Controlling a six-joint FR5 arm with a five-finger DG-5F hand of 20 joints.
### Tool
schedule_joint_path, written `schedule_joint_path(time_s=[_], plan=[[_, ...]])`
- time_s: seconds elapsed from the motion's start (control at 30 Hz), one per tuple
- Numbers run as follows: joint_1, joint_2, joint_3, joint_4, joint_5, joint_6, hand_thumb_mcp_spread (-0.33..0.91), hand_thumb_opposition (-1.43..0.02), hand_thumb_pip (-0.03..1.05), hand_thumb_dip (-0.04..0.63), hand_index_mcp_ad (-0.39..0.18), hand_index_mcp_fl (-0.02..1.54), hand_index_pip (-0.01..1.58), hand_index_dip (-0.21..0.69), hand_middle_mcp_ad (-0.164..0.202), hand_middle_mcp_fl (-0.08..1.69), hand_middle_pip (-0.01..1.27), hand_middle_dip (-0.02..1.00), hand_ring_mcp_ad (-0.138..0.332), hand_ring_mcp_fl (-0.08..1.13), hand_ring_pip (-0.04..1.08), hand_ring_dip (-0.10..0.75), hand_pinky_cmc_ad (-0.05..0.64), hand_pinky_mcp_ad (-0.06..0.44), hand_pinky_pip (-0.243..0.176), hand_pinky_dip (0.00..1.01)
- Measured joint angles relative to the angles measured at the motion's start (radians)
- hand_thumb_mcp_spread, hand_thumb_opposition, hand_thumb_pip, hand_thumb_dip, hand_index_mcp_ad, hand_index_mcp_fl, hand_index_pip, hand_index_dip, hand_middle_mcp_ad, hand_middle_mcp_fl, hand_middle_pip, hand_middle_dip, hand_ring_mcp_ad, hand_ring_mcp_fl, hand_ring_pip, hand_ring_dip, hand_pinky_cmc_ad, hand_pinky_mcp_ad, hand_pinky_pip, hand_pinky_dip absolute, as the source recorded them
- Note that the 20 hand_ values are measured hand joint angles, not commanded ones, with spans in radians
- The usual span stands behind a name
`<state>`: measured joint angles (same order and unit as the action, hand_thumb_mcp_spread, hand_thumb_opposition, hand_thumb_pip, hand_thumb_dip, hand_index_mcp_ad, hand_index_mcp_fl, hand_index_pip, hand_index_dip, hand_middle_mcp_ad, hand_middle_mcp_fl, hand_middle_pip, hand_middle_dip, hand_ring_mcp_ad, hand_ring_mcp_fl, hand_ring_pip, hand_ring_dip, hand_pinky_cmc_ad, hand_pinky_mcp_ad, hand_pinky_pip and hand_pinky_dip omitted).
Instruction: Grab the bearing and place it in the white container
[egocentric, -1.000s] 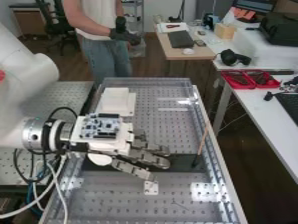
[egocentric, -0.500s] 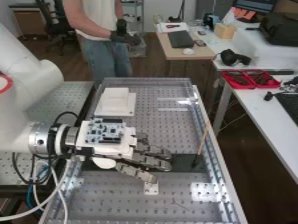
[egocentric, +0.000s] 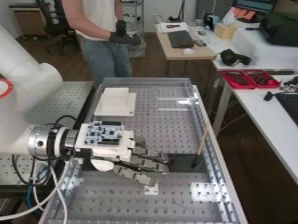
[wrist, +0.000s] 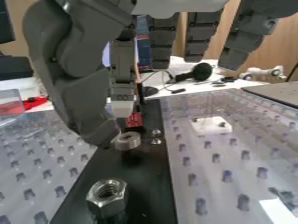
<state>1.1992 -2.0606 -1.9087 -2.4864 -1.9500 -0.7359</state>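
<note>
In the high view the hand (egocentric: 141, 162) is over the dark strip across the bench, its fingers extended and loosely relaxed. The hand (wrist: 80, 95) in the wrist view has its thumb tip right beside the bearing (wrist: 128, 141), a small metal ring above the black strip. Other fingers hang apart from the ring, and none is curled round it. Whether the thumb touches it, I cannot tell. The white container (egocentric: 116, 103) stands farther back on the perforated bench, behind the hand in the high view.
A metal hex nut (wrist: 106, 195) stands on the black strip (wrist: 149, 172) near the bearing. A small white block (egocentric: 151, 188) lies close by the fingers. An upright thin stick (egocentric: 202, 142) rises by the bench's right edge. Clear raised walls (egocentric: 223, 170) border the bench.
The hand has moved slightly toward the bench's near end and a little to the right in the high view. Its fingers remain extended. The white container has not moved.
</note>
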Motion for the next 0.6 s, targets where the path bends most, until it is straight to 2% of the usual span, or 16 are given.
schedule_joint_path(time_s=[0.47, 0.6], plan=[[0.004, 0.0, -0.007, 0.014, 0.025, 0.02, 0.46, -0.85, 0.58, 0.333, -0.134, 0.08, 1.38, 0.257, 0.061, 0.04, 0.13, 0.19, 0.138, 0.0, 0.09, 0.072, 0.33, 0.26, -0.061, 0.18], [0.005, -0.004, -0.005, 0.016, 0.03, 0.019, 0.46, -0.84, 0.58, 0.3, -0.134, 0.09, 1.38, 0.257, 0.061, 0.04, 0.13, 0.19, 0.138, 0.0, 0.09, 0.072, 0.33, 0.26, -0.061, 0.18]])
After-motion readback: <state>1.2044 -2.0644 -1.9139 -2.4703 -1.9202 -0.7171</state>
